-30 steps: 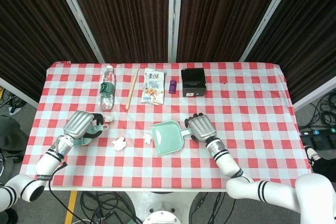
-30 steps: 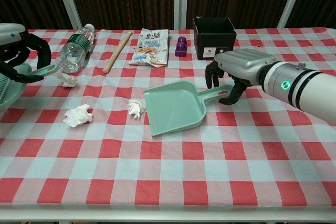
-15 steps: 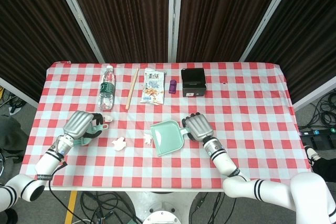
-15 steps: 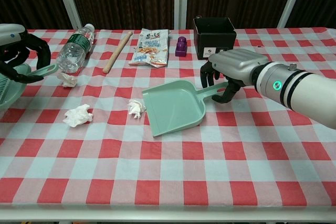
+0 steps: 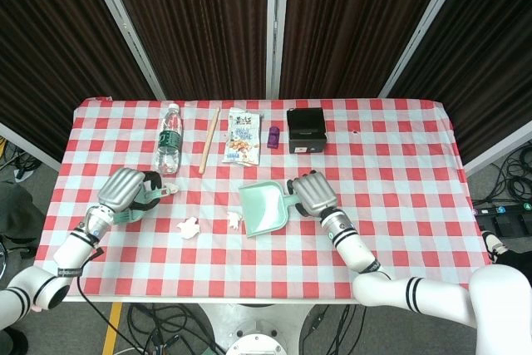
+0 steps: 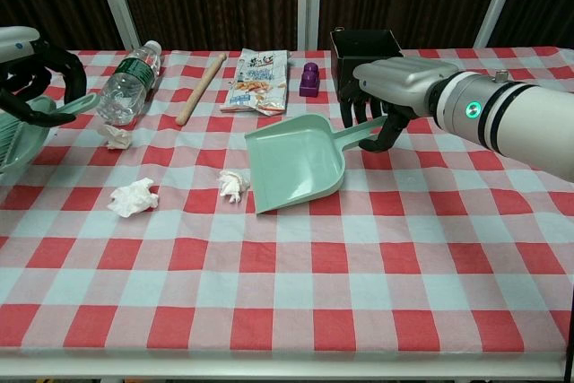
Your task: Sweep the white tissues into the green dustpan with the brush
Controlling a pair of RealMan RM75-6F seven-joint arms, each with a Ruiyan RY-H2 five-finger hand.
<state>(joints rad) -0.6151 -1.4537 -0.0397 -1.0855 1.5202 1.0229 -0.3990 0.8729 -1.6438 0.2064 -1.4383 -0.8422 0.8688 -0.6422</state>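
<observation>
The green dustpan (image 5: pixel 263 209) (image 6: pixel 296 163) is tilted, its front lip down on the cloth and its handle raised. My right hand (image 5: pixel 312 193) (image 6: pixel 386 96) grips that handle. Just left of the lip lies one white tissue (image 5: pixel 233 220) (image 6: pixel 232 185). A second tissue (image 5: pixel 189 226) (image 6: pixel 133 195) lies further left, and a third (image 5: pixel 172 189) (image 6: pixel 115 136) sits by the bottle. My left hand (image 5: pixel 125 190) (image 6: pixel 31 78) holds the green brush (image 5: pixel 152 198) (image 6: pixel 18 136) at the table's left side, above the cloth and close to the tissue by the bottle.
Along the back of the checked table (image 6: pixel 359 293) lie a water bottle (image 5: pixel 169 139) (image 6: pixel 126 87), a wooden stick (image 5: pixel 209 139) (image 6: pixel 199 87), a snack bag (image 5: pixel 243 136) (image 6: pixel 258 69), a purple block (image 5: pixel 274 135) (image 6: pixel 310 80) and a black box (image 5: pixel 305 129) (image 6: pixel 366 60).
My right hand has raised the dustpan's handle, tilting the pan onto its lip. My left hand has shifted slightly forward with the brush.
</observation>
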